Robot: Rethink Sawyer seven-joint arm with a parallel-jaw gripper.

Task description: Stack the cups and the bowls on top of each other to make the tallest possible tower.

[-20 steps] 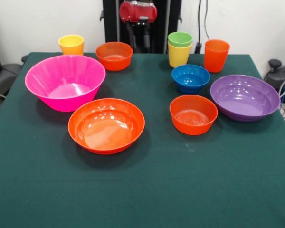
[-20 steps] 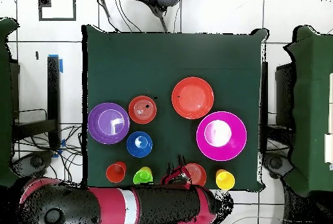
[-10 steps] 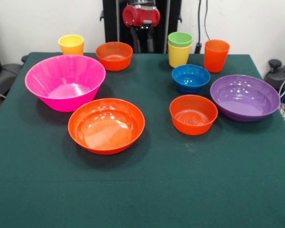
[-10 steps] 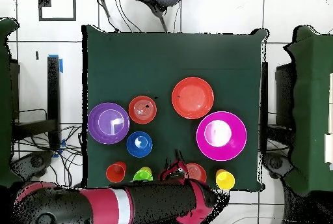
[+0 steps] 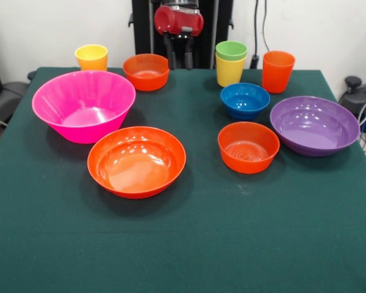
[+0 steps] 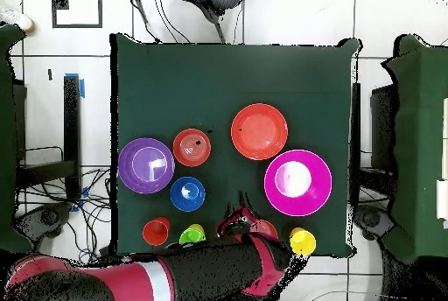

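Bowls and cups sit apart on the desk (image 5: 189, 244), mostly unstacked. My tool (image 5: 178, 58) hangs with prongs spread, empty, just beside the small orange bowl (image 5: 146, 71); green cup (image 5: 231, 50) nests in a yellow one.

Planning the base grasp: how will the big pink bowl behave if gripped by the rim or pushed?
The pink bowl looks like thin glossy plastic, so probably light and slippery. Its flared wall may flex under a rim pinch. The base looks narrow under the wide rim, so a high push may tip it.

Open green cloth (image 5: 189, 244) at the near side; bowls (image 5: 136, 160) and cups (image 5: 230, 63) crowding the far half.
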